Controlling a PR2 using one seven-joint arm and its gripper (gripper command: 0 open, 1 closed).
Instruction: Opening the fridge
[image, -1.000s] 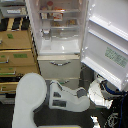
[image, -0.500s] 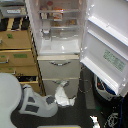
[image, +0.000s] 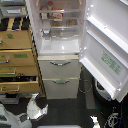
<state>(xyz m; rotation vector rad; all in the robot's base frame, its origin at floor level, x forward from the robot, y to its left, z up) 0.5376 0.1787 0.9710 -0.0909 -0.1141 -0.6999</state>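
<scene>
Tan wooden drawer cabinet (image: 17, 62) is noted along the left edge of the frame, one lower drawer pulled partly out. At lower left, the white robot body (image: 12, 116) is seen low in the frame; compared with a second ago, when the arm and shoulder filled the lower centre before the drawers, it has been drawn back and down toward the bottom left corner. The gripper (image: 37, 106) is taken to be the dark-and-white part at lower centre-left, well apart from the door; whether it is released or clenched cannot be told, the detail being too blurred. The fridge (image: 60, 65) stands at centre, its interior shelves exposed at top, two lower drawers with silver bar handles closed beneath. The upper door (image: 107, 47) is swung wide to the right, green-and-white sticker showing. Opening is judged accomplished.
</scene>
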